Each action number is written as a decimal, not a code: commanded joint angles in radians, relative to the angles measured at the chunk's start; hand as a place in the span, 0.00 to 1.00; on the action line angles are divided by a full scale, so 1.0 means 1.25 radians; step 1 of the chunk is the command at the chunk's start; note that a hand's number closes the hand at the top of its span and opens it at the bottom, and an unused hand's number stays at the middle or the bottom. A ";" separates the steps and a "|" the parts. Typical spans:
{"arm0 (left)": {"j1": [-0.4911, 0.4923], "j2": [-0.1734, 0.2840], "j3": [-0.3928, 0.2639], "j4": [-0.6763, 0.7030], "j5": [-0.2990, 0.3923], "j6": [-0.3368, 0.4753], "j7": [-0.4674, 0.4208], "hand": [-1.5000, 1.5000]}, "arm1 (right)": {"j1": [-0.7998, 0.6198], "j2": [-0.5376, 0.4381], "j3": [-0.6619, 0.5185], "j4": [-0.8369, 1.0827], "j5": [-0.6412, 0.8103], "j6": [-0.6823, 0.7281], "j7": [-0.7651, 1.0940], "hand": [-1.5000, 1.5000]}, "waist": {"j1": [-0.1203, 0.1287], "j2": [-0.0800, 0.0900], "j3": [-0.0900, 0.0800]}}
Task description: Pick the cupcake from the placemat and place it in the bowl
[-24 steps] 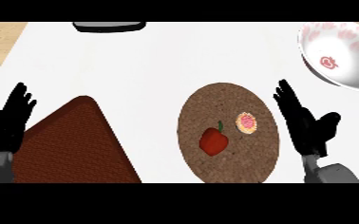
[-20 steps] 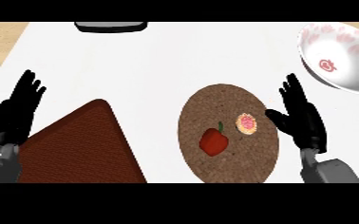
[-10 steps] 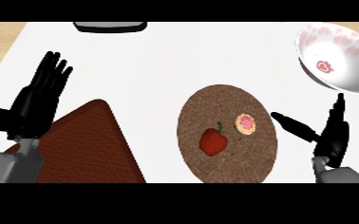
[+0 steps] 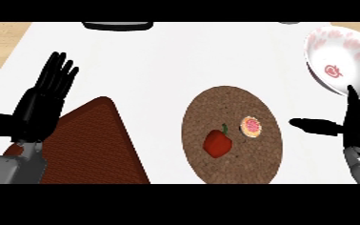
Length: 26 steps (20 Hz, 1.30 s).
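The bench [image 4: 183, 57] was white and took up nearly all of the head view, with a strip of light wood showing at its far left corner. The cupcake [image 4: 251, 127], small and round with pink icing, sat on the round brown placemat [image 4: 232, 167], in the right part of it. Nothing touched the cupcake. Just beside it, to the left on the same placemat, lay a red pepper [image 4: 217, 142] with a green stem, apart from the cupcake by a small gap. The bowl [image 4: 330, 64], white with a red pattern, stood at the far right edge of the bench, well apart from the placemat and partly cut by the edge of the view. The right hand [image 4: 349, 126] was at the right edge, to the right of the placemat, with the fingers straight and the thumb [image 4: 313, 125] stretched out toward the cupcake; it held nothing. The left hand [image 4: 42, 105] was at the left side, wide open with fingers spread and pointing up, also holding nothing. Below it lay a dark red-brown board [image 4: 91, 148], set at an angle. A dark object [image 4: 118, 25] showed at the far edge of the bench.
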 commanded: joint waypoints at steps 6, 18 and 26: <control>-0.014 0.006 -0.002 -0.007 0.002 -0.020 0.006 0.50 | -0.144 -0.079 0.091 -0.112 -0.233 0.462 0.362 0.00 | 0.031 0.003 0.003; -0.003 -0.030 0.012 0.015 -0.019 -0.007 -0.006 0.50 | -0.373 -0.016 0.091 -0.066 -0.340 0.493 0.578 0.00 | -0.007 0.001 0.007; 0.014 -0.021 0.031 -0.027 -0.019 -0.004 0.016 0.50 | -0.306 0.027 0.163 -0.126 -0.280 0.380 0.586 0.00 | -0.015 -0.005 0.007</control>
